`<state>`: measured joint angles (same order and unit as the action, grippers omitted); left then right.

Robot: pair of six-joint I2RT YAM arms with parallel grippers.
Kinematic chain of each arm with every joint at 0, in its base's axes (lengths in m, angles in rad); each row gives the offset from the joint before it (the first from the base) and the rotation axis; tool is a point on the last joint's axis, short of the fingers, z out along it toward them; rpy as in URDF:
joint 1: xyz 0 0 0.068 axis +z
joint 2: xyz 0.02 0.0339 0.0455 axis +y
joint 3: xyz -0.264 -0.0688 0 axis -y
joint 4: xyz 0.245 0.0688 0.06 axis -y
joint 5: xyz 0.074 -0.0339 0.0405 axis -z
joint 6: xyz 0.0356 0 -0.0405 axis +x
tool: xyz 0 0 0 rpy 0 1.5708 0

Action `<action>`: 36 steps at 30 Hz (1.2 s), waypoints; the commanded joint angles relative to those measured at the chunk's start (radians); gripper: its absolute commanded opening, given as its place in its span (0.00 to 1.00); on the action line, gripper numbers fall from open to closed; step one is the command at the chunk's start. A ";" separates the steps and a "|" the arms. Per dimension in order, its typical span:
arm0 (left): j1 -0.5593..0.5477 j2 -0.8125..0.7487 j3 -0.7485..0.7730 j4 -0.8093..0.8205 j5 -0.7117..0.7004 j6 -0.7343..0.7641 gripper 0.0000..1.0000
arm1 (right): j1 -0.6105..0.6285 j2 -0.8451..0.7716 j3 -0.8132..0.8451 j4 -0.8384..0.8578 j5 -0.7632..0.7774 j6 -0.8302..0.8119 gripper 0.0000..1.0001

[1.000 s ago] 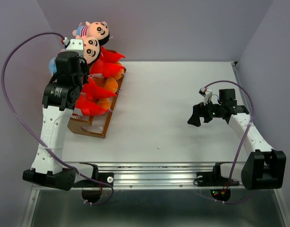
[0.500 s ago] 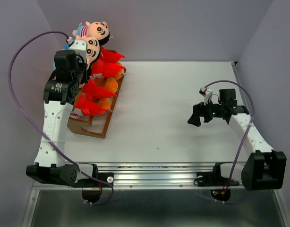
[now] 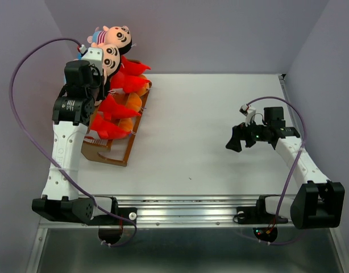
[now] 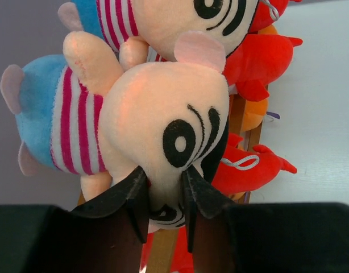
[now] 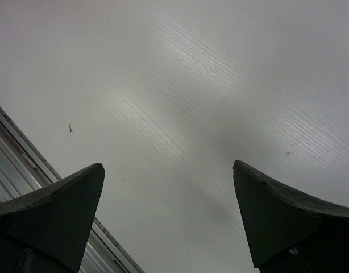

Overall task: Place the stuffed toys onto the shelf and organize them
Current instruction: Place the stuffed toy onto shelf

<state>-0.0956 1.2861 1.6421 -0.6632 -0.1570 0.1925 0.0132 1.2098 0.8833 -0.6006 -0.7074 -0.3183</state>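
Half the shelf [image 3: 114,156] out of sight beneath stuffed toys [image 3: 116,106].

White-and-black arms [image 3: 63,153], purple cables [image 3: 11,91]

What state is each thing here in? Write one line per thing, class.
near doll head: lying sideways at the shelf's far end.
far doll head: lying beside it, touching.
red toys: lined up on shelf.
orange toys: on shelf beside the red ones.
left gripper: jaws narrowly apart around near doll head's face; grip unclear.
right gripper: open, empty, above the table.
shelf: standing on table, holding toys.
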 commanded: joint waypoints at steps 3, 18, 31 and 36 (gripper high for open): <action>0.010 -0.021 -0.007 -0.007 0.004 -0.013 0.46 | -0.005 -0.021 -0.009 0.035 -0.015 -0.011 1.00; 0.010 -0.057 0.013 -0.016 -0.003 -0.028 0.74 | -0.005 -0.013 -0.009 0.035 -0.014 -0.013 1.00; 0.010 -0.088 0.044 -0.032 0.011 -0.039 0.85 | -0.005 -0.009 -0.009 0.035 -0.009 -0.015 1.00; 0.010 -0.096 0.048 -0.033 -0.001 -0.039 0.86 | -0.005 -0.010 -0.009 0.035 -0.009 -0.015 1.00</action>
<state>-0.0895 1.2274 1.6459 -0.7090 -0.1566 0.1593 0.0132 1.2102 0.8833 -0.5999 -0.7074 -0.3187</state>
